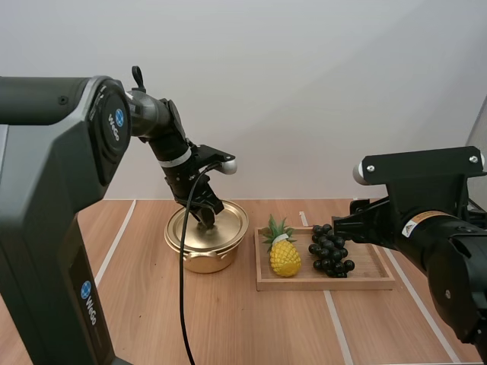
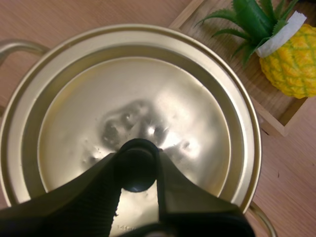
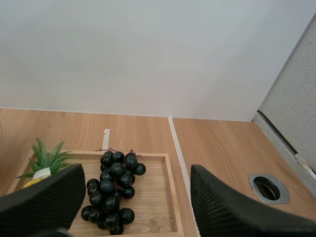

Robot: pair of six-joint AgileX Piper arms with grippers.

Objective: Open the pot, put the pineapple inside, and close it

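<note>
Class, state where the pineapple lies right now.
High view: the pineapple lies at the wooden tray's left end, between the pot and the grapes.

You see a plain white wall (image 1: pixel 304 91) behind a brown wooden table (image 1: pixel 243 327). Thin white lines (image 1: pixel 335 323) run along the table. A grey panel (image 3: pixel 296 94) stands at its right edge.

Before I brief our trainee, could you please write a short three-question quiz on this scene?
1. True or false: the shiny gold metal lid is already off the round gold pot.
2. The left gripper pinches: A) the lid's round black knob B) a pot handle C) nothing.
3. Fill in: on the flat wooden tray, the yellow pineapple lies beside dark ____.
Key: 1 false; 2 A; 3 grapes.
</note>
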